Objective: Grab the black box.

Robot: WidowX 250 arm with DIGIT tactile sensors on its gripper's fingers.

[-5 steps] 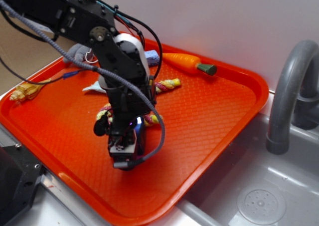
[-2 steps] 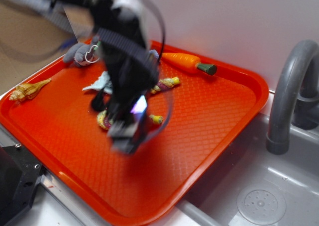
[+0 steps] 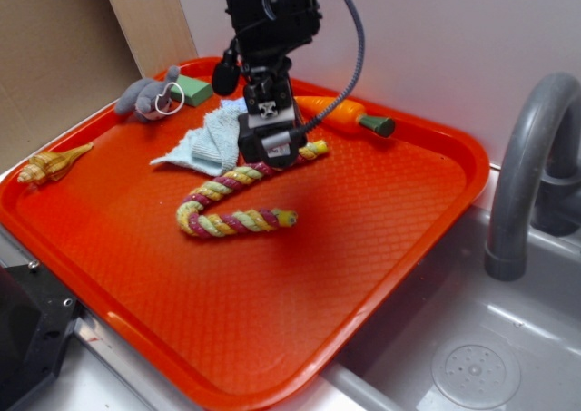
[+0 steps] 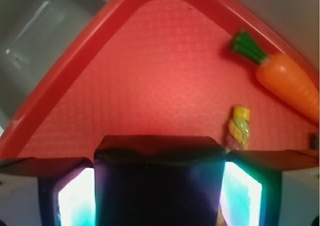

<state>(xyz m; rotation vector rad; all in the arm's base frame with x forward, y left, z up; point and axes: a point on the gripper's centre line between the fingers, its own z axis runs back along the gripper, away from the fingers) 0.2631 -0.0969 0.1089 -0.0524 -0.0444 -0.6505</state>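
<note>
Gripper (image 3: 270, 148) raised over the orange tray (image 3: 381, 248), its fingers clamped on the black box (image 4: 159, 181).
Tray sits on a grey sink counter, with a grey faucet (image 3: 526, 175) to one side, a pale wall behind and brown cardboard (image 3: 54, 66) at the back corner. The wrist view shows the box as a dark, matte block with a rounded top edge, wedged between two glowing pads (image 4: 75, 198); its lower part runs out of frame. In the exterior view the box is hard to pick out against the dark gripper body. On the tray lie a toy carrot (image 3: 340, 113), a twisted rope toy (image 3: 231, 207), a light blue cloth (image 3: 204, 143), a small green block (image 3: 192, 90), and a grey plush toy (image 3: 143, 98).
</note>
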